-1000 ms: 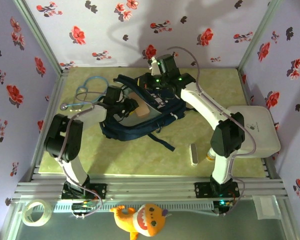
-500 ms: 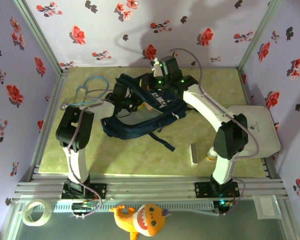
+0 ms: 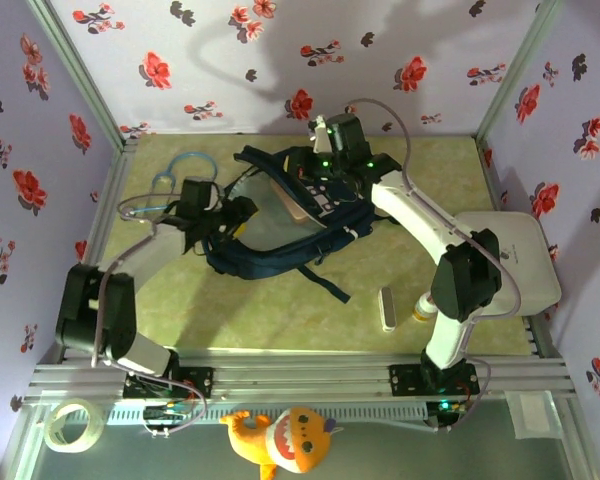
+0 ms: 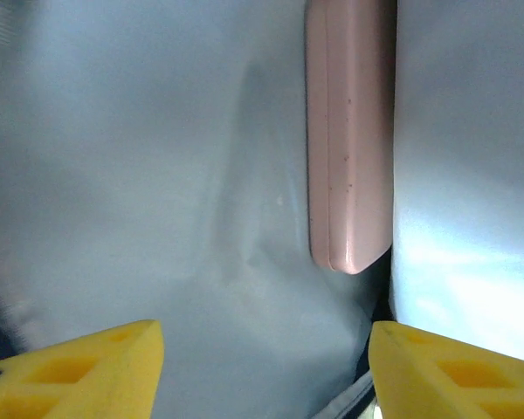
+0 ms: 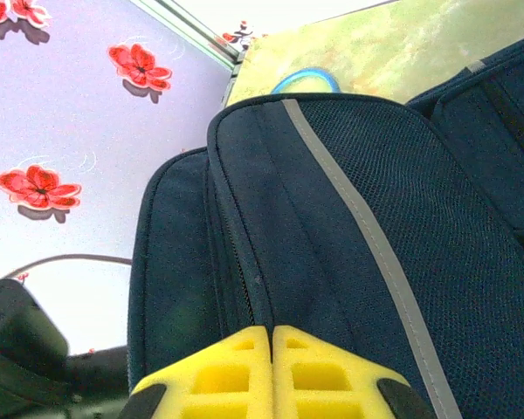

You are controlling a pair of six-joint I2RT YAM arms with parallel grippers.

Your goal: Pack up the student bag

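Here the left fingers (image 4: 83,371) stand wide apart with nothing between them, facing a pink flat case (image 4: 349,140) that rests against the pale lining (image 4: 131,157) inside the student bag (image 3: 280,255). The right fingers (image 5: 236,367) are pressed together at the bag's dark zipped rim, though I cannot tell whether they pinch fabric. The bag lies in the middle of the table (image 3: 430,190) between the two wrists. To do this step well, I judge the left arm should back straight out of the opening without snagging lining or dragging the case.
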